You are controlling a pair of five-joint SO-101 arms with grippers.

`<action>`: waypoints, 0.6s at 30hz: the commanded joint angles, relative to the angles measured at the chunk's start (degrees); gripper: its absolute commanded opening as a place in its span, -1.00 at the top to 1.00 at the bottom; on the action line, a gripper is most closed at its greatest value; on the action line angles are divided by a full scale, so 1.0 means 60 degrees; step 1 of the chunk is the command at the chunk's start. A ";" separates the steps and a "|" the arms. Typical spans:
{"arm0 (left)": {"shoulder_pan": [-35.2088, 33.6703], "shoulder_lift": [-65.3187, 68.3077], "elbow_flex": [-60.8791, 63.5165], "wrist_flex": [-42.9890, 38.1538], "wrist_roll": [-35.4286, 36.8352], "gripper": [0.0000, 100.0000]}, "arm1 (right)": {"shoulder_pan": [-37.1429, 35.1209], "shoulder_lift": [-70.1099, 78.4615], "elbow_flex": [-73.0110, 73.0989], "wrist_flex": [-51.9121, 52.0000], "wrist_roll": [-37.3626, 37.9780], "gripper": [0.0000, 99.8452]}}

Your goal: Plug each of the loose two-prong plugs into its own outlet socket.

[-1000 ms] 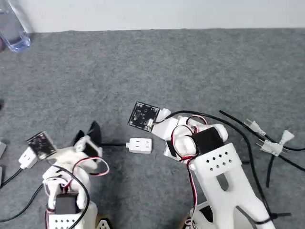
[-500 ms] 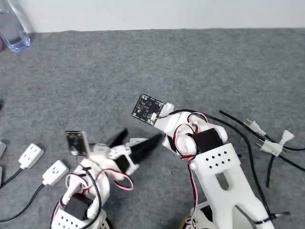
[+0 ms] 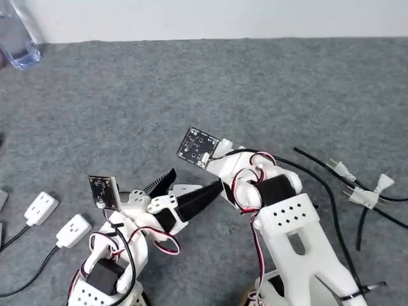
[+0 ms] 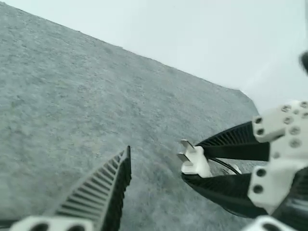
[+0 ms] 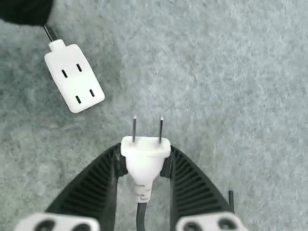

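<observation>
Grey cloth over the table (image 3: 255,83), rough and matt; plug (image 5: 144,163) smooth white plastic, bare metal prongs (image 5: 134,129); socket (image 5: 74,79) glossy white plastic; right tool (image 5: 145,151) matt black, ribbed.

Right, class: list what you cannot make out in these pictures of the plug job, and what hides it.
High view: the plug is hidden under the right arm.
High view: the socket is mostly covered by the left end effector.
Right wrist view: the socket's cord runs behind a dark shape at the edge, so where it leads is cut off.
</observation>
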 commanded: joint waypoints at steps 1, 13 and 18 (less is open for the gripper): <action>-0.0147 -0.0103 -0.0066 -0.0249 0.0073 0.05 | 0.0051 -0.0271 -0.0381 0.0095 -0.0161 0.98; -0.0835 -0.0103 -0.0066 -0.0234 0.0073 0.05 | -0.0154 -0.0286 -0.1538 0.0989 -0.0703 0.98; -0.0923 -0.0103 -0.0066 -0.0220 0.0088 0.05 | -0.0901 -0.0286 -0.1524 0.1033 -0.0923 0.98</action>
